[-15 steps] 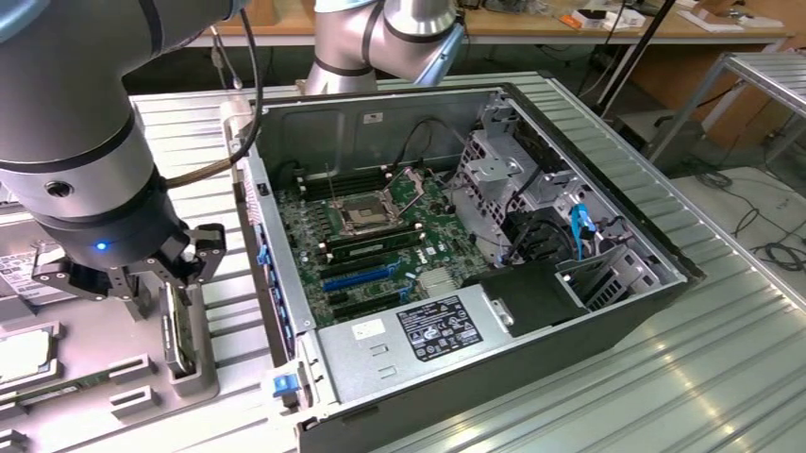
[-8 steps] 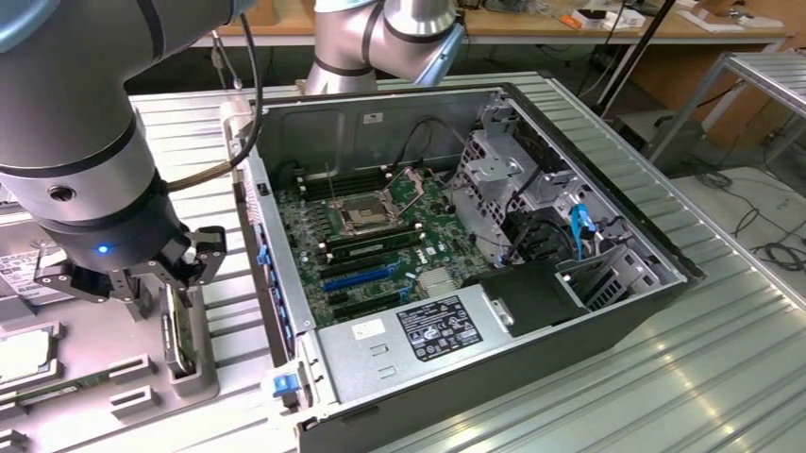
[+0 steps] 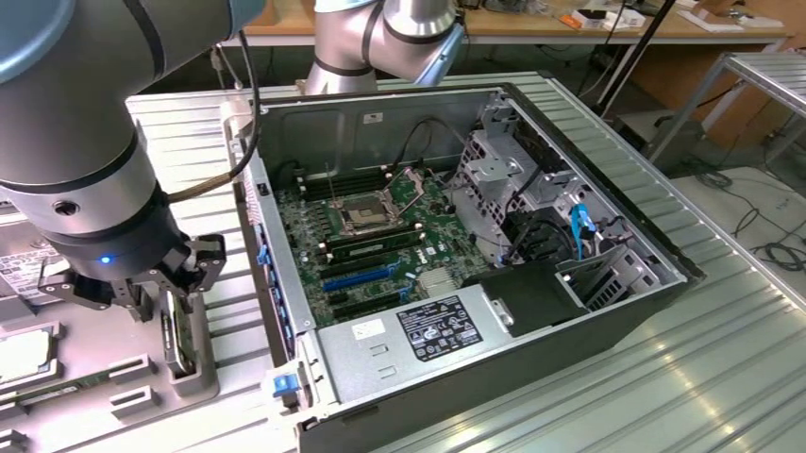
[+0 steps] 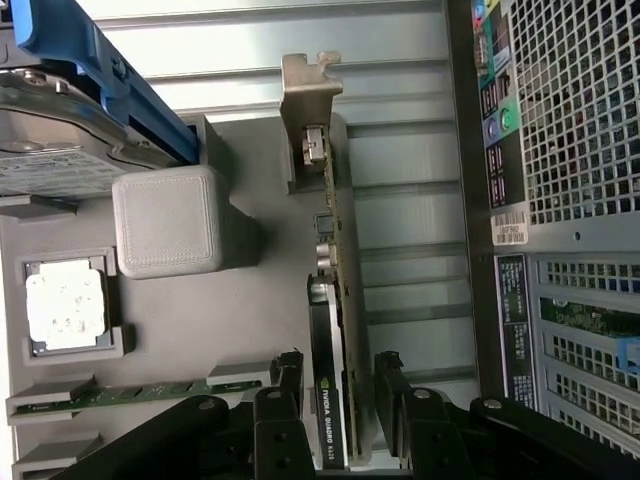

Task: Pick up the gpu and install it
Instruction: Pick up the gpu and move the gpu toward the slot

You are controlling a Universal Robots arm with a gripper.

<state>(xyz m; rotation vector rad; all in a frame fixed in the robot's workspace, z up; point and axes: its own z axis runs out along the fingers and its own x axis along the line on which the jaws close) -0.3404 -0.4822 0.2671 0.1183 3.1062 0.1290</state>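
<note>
One gripper (image 4: 338,368), jaws apart, straddling the gpu (image 4: 332,330).
Light, stiff, fragile card, likely; grip its flat faces mid-length, clear of the bracket (image 4: 308,90).

Between the matt black fingers of the gripper (image 4: 338,368): gpu (image 4: 328,335) with a matt black plastic shroud, green board edge and dull silvery metal bracket (image 4: 305,100) at the far end. Underneath, smooth matt grey plastic tray (image 4: 260,300). Beyond it, ribbed brushed-metal table (image 4: 400,40), softly shiny. To one side, perforated grey sheet-metal case (image 4: 590,120).
</note>
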